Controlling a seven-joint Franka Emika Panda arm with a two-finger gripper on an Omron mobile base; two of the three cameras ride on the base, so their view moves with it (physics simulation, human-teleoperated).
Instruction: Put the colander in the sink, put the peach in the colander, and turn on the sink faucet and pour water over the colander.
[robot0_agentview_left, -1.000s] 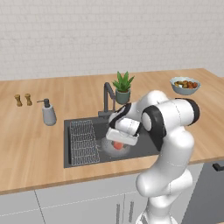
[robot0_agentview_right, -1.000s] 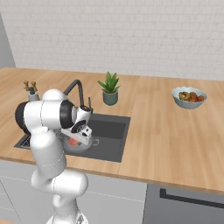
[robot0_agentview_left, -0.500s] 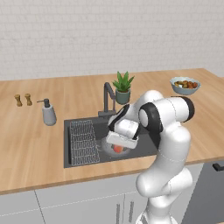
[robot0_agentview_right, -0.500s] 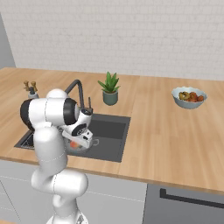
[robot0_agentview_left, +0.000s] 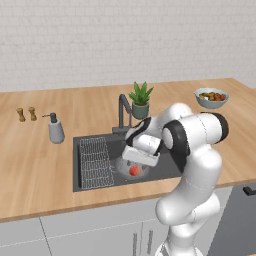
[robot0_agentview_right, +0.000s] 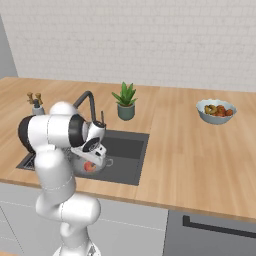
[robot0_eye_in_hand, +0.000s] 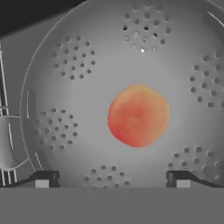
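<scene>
TOOL: two-finger tool spread open, empty, directly above colander | OBJECT: round orange-red peach resting free in perforated silver-grey metal colander, inside dark grey sink | NEXT: slim dark faucet stands behind colander | CHANGE: tool has risen off the peach.

An orange-red peach lies in the silver-grey, hole-clustered colander within the dark sink.
</scene>
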